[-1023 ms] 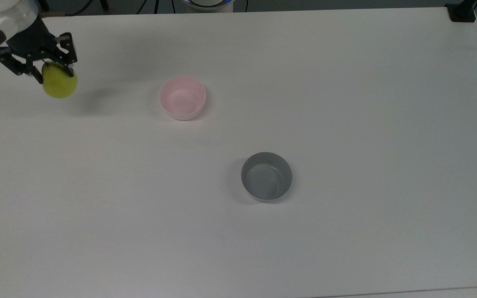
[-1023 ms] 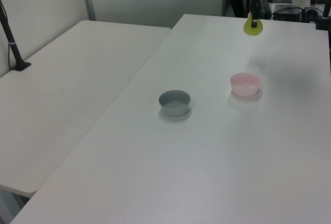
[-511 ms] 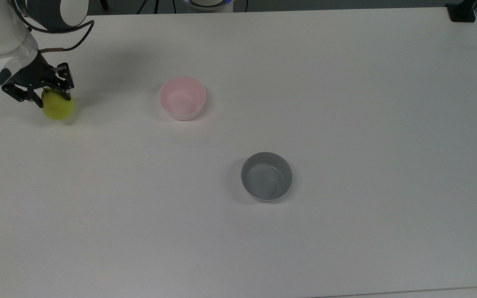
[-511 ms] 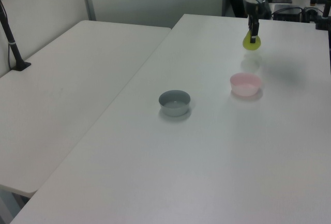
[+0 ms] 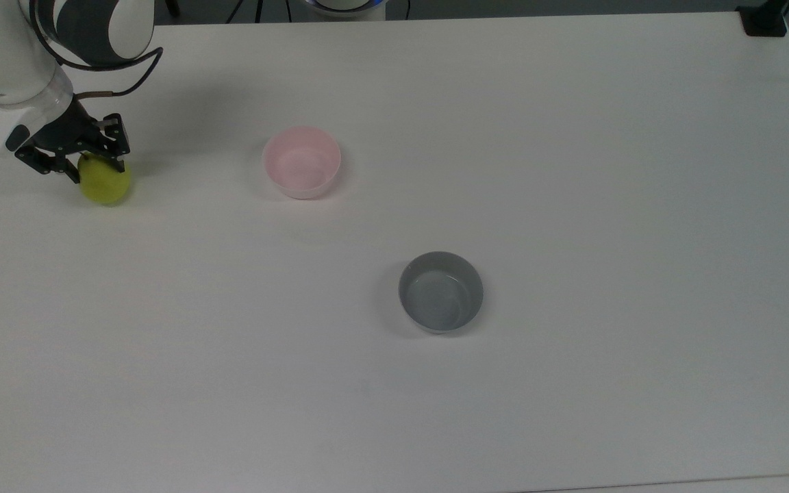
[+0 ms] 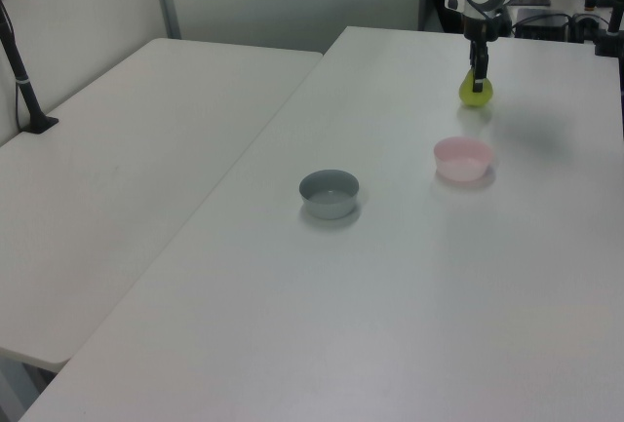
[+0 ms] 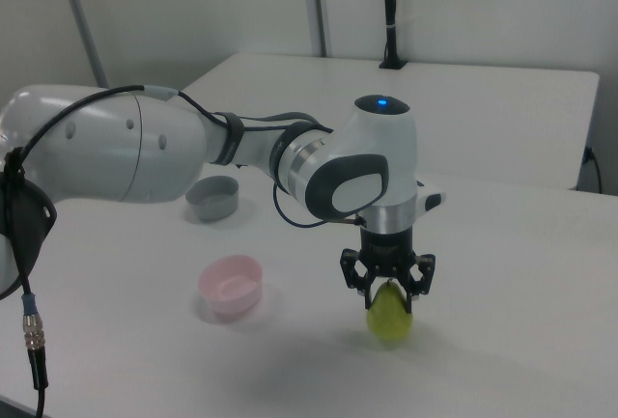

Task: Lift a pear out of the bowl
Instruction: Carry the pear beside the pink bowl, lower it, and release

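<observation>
Item 1, the pear (image 5: 105, 185): small, yellow-green, at the far left of the top view's desk (image 5: 572, 171), well apart from both bowls. Narrow top up, caught between the claw fingers. In the right view the pear (image 7: 389, 315) sits at or just above the desk surface; whether it touches cannot be told. In the left view it (image 6: 475, 94) appears beyond the pink bowl, towards the far end of the desk.

Item 2, the claw (image 5: 86, 161): black, 2 fingers, pointing straight down, pinching the upper part of the pear from 2 sides. In the right view the claw (image 7: 389, 288) hangs below a white and grey wrist with a blue light on top. In the left view the claw (image 6: 478, 76) is directly above the fruit.

Item 3, the pink bowl (image 5: 301, 162): small, round, pale, plain walls, upright, nothing inside. In the right view it (image 7: 232, 285) lies to the left of the pear; in the left view it (image 6: 463, 159) lies nearer the camera than the pear.

Item 4, the grey bowl (image 5: 441, 292): similar size, upright, nothing inside, well apart from the pink bowl. Seen also in the left view (image 6: 330, 193) and, partly behind the arm, in the right view (image 7: 212, 197).
</observation>
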